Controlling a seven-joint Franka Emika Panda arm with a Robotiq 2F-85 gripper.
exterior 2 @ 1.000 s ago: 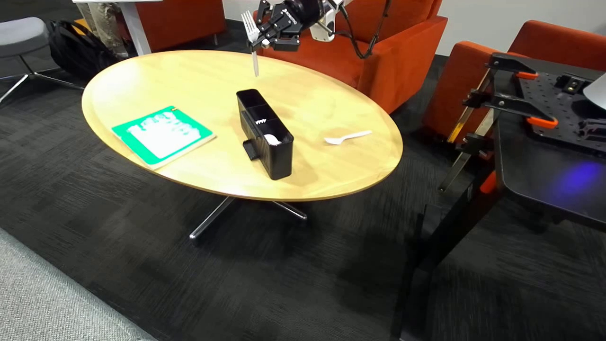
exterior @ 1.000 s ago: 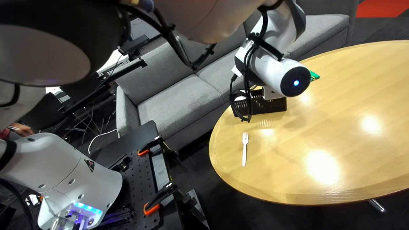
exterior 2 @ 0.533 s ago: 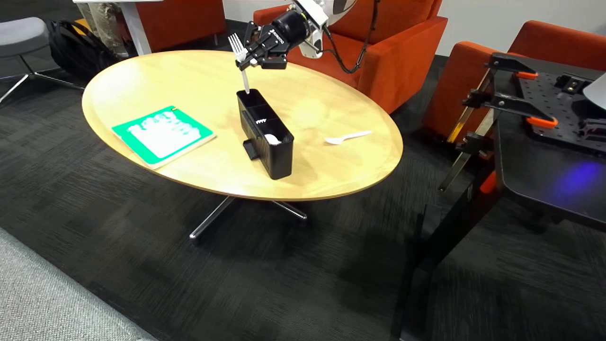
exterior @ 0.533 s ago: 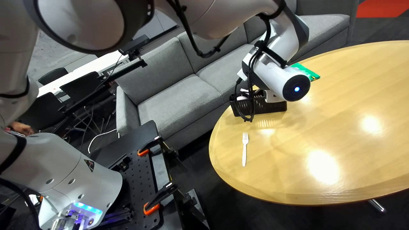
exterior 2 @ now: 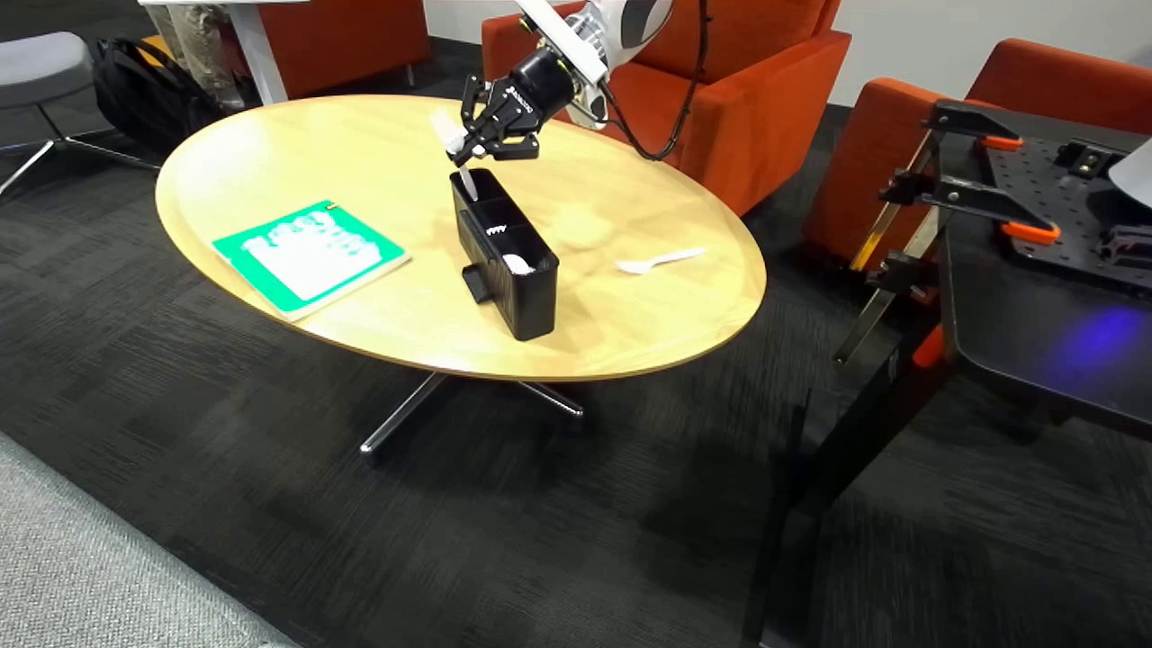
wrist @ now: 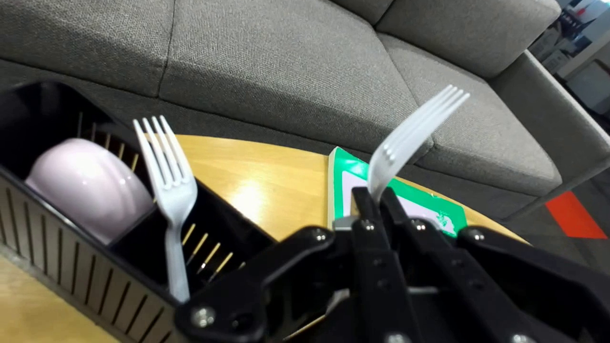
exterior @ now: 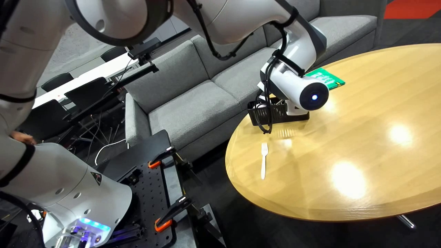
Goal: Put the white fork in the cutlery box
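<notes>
White glare spots point(exterior: 348, 179) burn on the glossy tabletop point(exterior: 337, 137).

Oval wood-topped table point(exterior: 382, 165) on chrome legs point(exterior 2: 402, 413), standing over dark streaked carpet point(exterior 2: 558, 522); bright patches of reflected light point(exterior: 348, 180) mark its top. A grey upholstered sofa point(exterior: 200, 106) stands beside it; red-orange armchairs point(exterior 2: 760, 112) stand before a pale wall point(exterior 2: 904, 45).

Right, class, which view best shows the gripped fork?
The wrist view: the fork shows crisp tines beyond the end effector. In an exterior view its head looks faint, handle overlapping the cutlery box; where the arm blocks an exterior view, it's hidden.
</notes>
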